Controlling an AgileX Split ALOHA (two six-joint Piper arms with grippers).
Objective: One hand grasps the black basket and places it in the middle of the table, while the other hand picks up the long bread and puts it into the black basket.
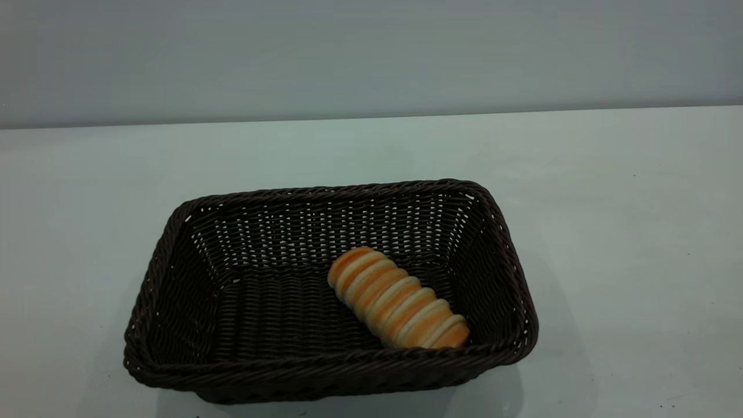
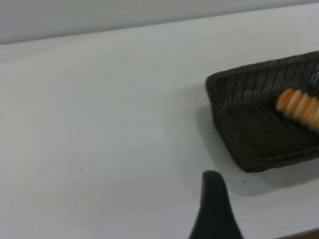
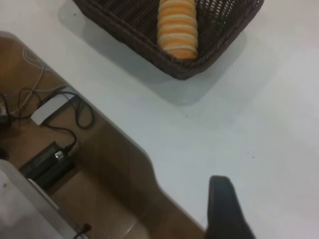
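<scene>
The long bread (image 1: 398, 299) lay slantwise in the black basket (image 1: 174, 278) at lower centre of the table (image 1: 627, 232) — job apparently done — and whether my two grippers were open I could not tell.

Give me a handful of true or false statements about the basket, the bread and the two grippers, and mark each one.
1. The long bread lies inside the black basket. True.
2. The bread lies toward the basket's left side in the exterior view. False: it lies at an angle in the right part, one end near the front rim.
3. The left gripper grips the basket's rim. False: it is off the basket, over bare table.
4. The right gripper is clear of the basket, near the table's edge. True.
5. A second bread roll lies on the table beside the basket. False: only one roll shows, inside the basket.
</scene>
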